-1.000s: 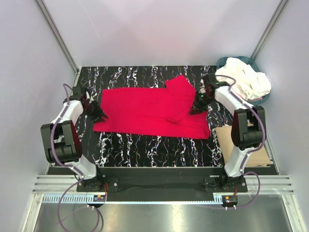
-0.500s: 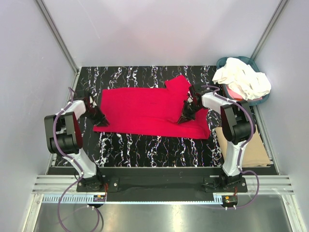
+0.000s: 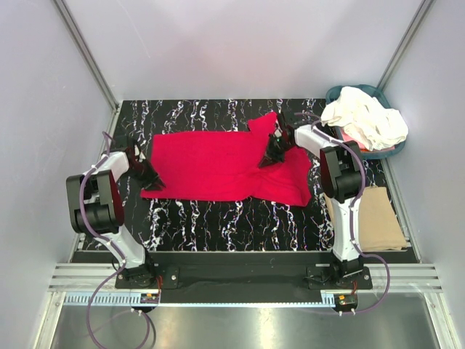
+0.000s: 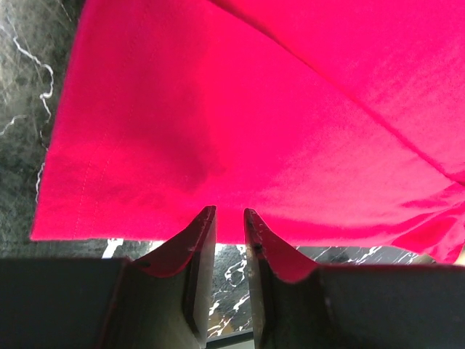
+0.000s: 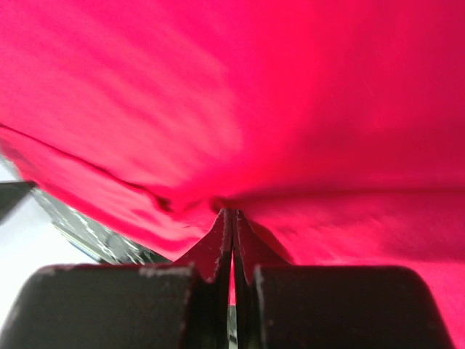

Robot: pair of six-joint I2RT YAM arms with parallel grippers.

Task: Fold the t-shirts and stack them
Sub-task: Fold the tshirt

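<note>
The red t-shirt (image 3: 218, 166) lies spread across the black marble table (image 3: 218, 218), its right part rumpled but still spread out. My right gripper (image 3: 269, 158) sits on that rumpled part, shut on a bunched pinch of the red cloth (image 5: 290, 87), which gathers at the right gripper's tips (image 5: 232, 212). My left gripper (image 3: 150, 178) is at the shirt's left hem. In the left wrist view the left gripper (image 4: 228, 212) stands slightly open, tips over the hem of the red shirt (image 4: 218, 109), bare table showing in the gap. Cream-white t-shirts (image 3: 367, 120) are heaped at the back right.
The white shirts rest in a teal round basket (image 3: 336, 93) at the table's back right corner. A flat tan cardboard sheet (image 3: 374, 222) lies at the right front. Grey walls close in the table on three sides.
My right gripper has shut on the red cloth and moved left, rumpling the shirt's right part. The left gripper narrowed and stayed at the left hem.
</note>
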